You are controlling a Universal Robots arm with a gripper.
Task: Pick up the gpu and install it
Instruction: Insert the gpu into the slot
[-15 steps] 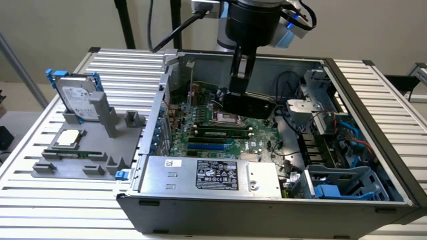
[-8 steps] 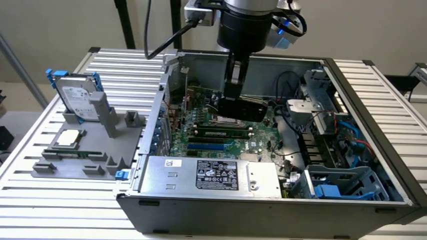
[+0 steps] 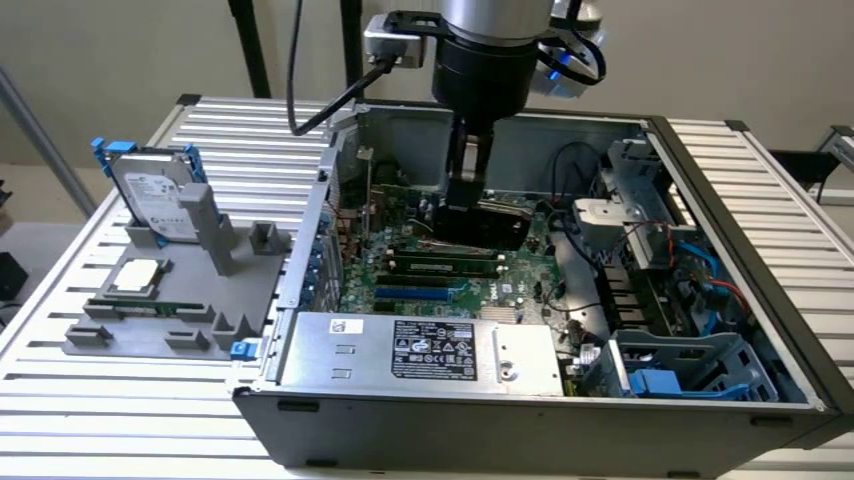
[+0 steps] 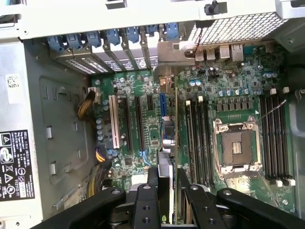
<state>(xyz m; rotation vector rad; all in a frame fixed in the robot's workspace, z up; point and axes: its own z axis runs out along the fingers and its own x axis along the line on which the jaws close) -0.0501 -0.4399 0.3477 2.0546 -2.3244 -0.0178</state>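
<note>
The gpu (image 3: 489, 229) is a black card held on edge inside the open computer case (image 3: 534, 420), low over the green motherboard (image 3: 414, 285). My gripper (image 3: 463, 200) reaches down from above and is shut on its upper edge. In the wrist view the gpu (image 4: 165, 164) shows edge-on as a thin silver and green strip, clamped by the black fingers (image 4: 151, 193); the gripper (image 4: 167, 193) sits over it. The card runs along the blue expansion slot (image 4: 163, 102), toward the rear slot brackets (image 4: 128, 45). Whether its edge sits in the slot I cannot tell.
A grey fixture (image 3: 134, 335) at the exterior view's left carries a silver hard drive with blue rails (image 3: 158, 195), a processor chip (image 3: 138, 277) and a memory stick (image 3: 147, 307). The power supply (image 3: 414, 350), drive cage (image 3: 687, 365) and cables (image 3: 681, 270) crowd the case. An empty CPU socket (image 4: 237, 148) lies beside the memory slots.
</note>
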